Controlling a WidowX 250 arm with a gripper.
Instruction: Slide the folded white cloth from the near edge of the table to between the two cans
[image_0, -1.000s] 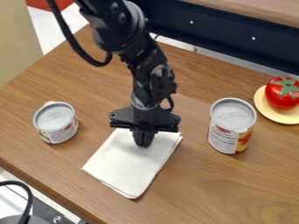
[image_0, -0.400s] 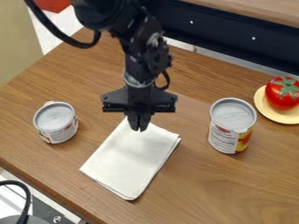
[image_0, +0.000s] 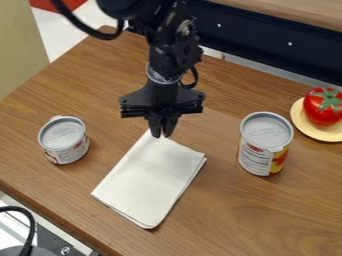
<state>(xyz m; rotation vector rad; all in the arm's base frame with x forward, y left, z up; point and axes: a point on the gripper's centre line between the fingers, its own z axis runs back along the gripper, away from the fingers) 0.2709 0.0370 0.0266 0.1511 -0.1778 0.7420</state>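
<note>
A folded cloth (image_0: 143, 182), white to creamy and plain, lies flat on the wood-grained counter (image_0: 267, 225). It makes a neat oblong, longer than it is wide, with its layers stacked closely and showing as thin lines along its right side and its lower left side. Its surface is smooth, with faint soft shading. One short side runs roughly along the counter's lower left edge, a little in from it, and the long sides slant up and to the right, away from that edge
</note>
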